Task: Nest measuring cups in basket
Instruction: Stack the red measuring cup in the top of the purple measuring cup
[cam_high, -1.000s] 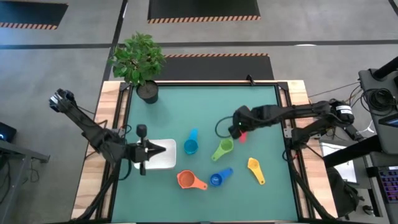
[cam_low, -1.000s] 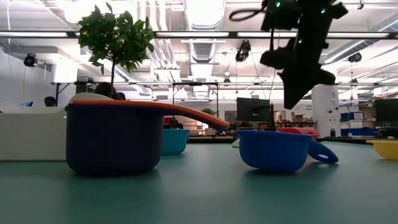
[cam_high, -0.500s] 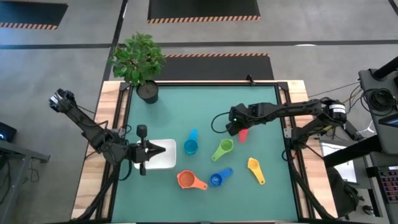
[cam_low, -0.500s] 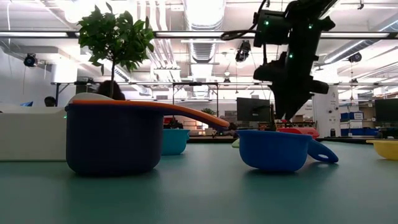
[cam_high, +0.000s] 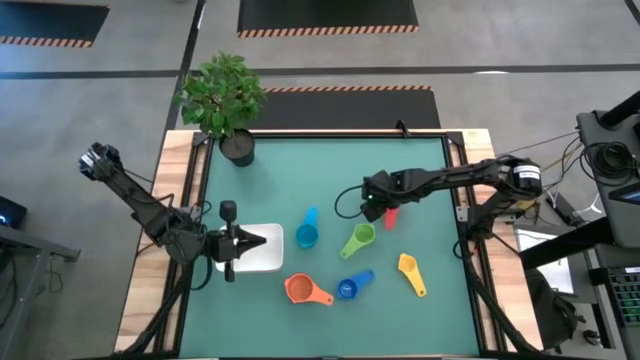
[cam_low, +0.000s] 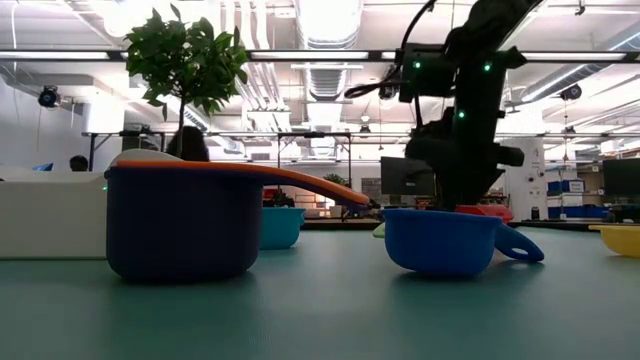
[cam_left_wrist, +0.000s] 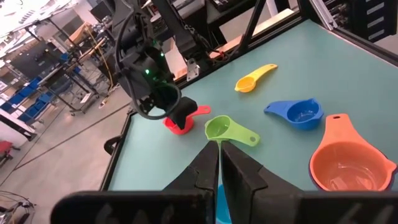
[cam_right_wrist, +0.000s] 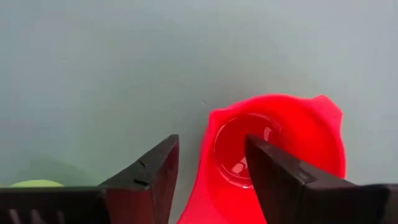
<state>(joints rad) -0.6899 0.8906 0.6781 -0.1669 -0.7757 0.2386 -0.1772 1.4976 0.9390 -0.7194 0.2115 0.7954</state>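
Mostly hidden from above: the red cup (cam_high: 391, 216), under the right pincer (cam_high: 374, 207), only its handle end peeking out. Cut off by the right wrist picture's edge: the green cup (cam_right_wrist: 34, 183). Blocked in the low view by the orange cup (cam_low: 185, 222): the right end of the basket (cam_low: 50, 212).

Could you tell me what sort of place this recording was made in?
Probably a robotics lab in an industrial hall: exposed ceiling ducts, a monitor on a workbench behind, and hazard-striped floor mats around the table.

The right gripper (cam_right_wrist: 208, 163) hangs low over the counter (cam_high: 420, 170), jaws apart; the left gripper (cam_high: 243, 241) waits level, jaws together.
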